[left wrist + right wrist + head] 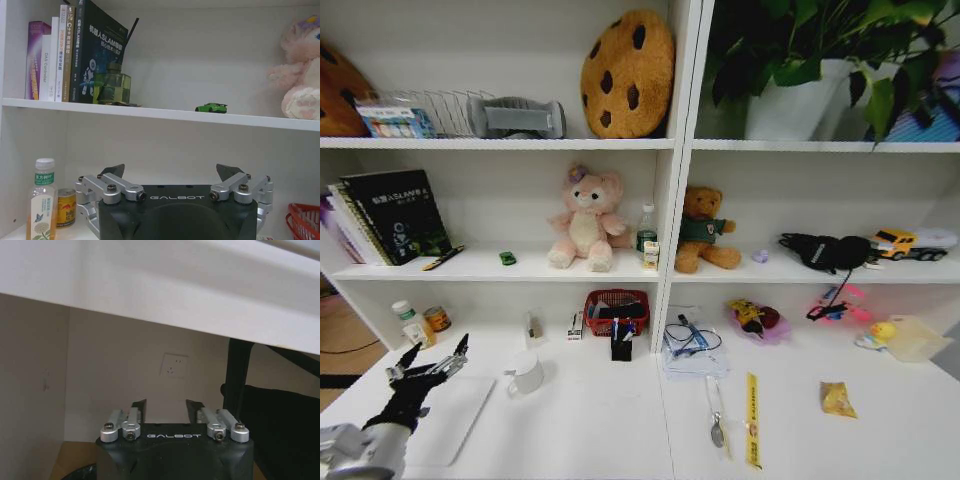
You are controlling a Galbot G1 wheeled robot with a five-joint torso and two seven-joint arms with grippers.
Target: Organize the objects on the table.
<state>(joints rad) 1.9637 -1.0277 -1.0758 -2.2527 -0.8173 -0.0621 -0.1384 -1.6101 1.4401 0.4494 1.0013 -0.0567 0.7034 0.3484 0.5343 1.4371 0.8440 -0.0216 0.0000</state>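
The white table (610,430) carries small clutter. My left gripper (435,352) hovers open over its left end, above a flat pale slab (455,420) that looks like a closed laptop. In the left wrist view that gripper (172,172) faces the shelves with nothing between its fingers. A tiny green toy car (507,258) (211,107) sits on the lower shelf, and a dark pen (442,258) lies beside the books. My right gripper (166,407) hangs low beneath a white board, narrowly open and empty, facing a wall socket (173,365).
On the table stand a white mug (527,373), a red basket (616,305), a black pen holder (621,345), a bottle (408,322) and a can (437,318). A spoon (717,425), a yellow strip (752,420) and a snack packet (837,398) lie to the right.
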